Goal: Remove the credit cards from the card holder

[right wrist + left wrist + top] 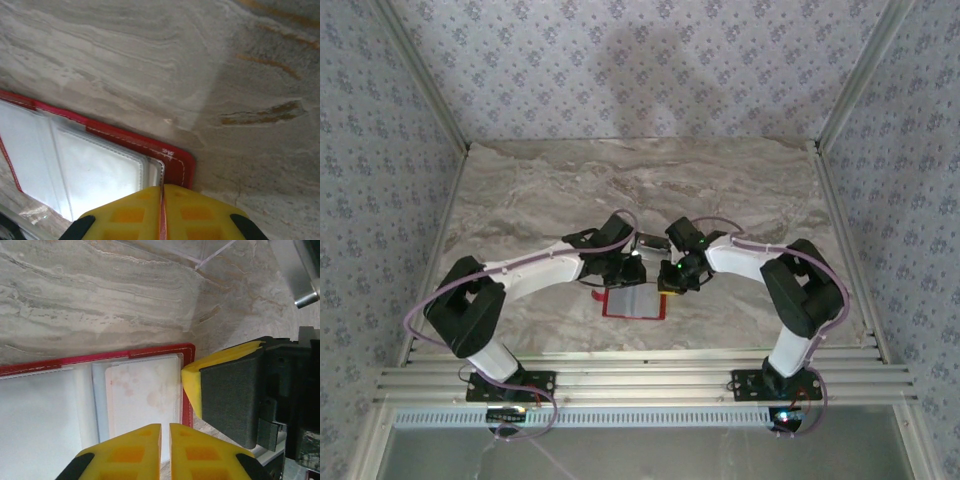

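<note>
My right gripper pinches the red border of the open flat red rectangular card holder between its yellow fingers. On my left gripper, the fingers sit almost pressed together over the pale pinkish-white rectangular card inside that holder, on the grey marbled table.

Nothing legible: no text, brand or number can be read on the pale pinkish-white rectangular card or the flat red rectangular card holder.
</note>
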